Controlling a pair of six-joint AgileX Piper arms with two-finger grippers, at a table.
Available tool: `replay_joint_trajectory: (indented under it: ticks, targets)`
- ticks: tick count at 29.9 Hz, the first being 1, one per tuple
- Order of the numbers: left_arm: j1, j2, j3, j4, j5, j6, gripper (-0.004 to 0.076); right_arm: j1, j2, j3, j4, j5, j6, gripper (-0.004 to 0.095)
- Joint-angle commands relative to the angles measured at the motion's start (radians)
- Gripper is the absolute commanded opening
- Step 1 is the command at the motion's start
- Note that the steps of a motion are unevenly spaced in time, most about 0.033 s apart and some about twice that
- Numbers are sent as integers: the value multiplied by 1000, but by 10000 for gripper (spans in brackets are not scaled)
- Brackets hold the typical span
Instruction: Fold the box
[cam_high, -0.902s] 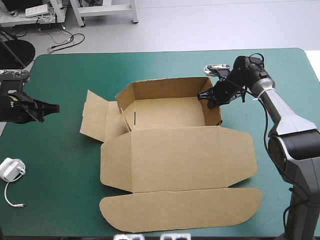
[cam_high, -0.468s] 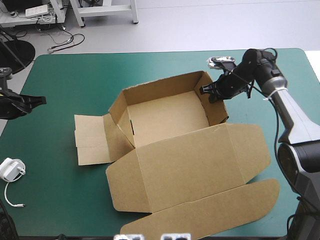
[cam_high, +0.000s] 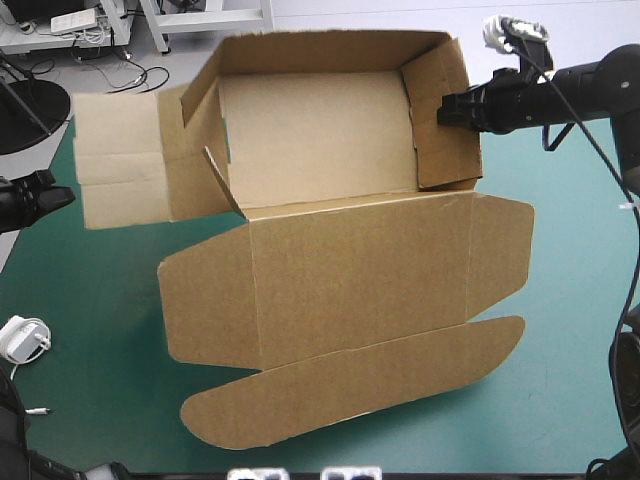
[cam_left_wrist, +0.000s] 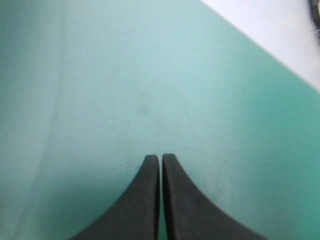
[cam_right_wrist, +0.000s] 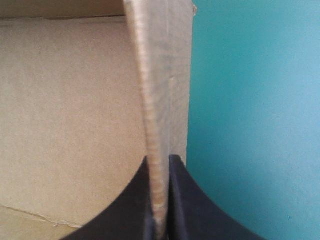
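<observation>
Gripping the box (cam_high: 350, 270) by its right wall, right tool (cam_right_wrist: 160, 158) pinched thin, left tool (cam_left_wrist: 161, 157) closed, well apart

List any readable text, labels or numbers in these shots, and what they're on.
None readable.
box: plain brown board, no print on the faces shown.
white charger, left of the box: too small to read any marking.
teal-green cover: no text.
</observation>
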Motion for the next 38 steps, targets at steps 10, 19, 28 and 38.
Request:
replay_joint_trajectory:
  ticks: [10,19,28,38]
  targets:
    - [-220,-23,-32,-491,99,76,6,-10,-45,-123,107,-19,20,-16]
    - [-378,-124,-32,-564,99,119,6,-10,13,-123,103,-67,20,-13]
    - [-430,-199,-32,-570,92,119,6,16,29,-123,21,-97,8,-12]
    - [-534,-220,-32,-551,90,119,-5,137,63,-123,-74,-211,20,-13]
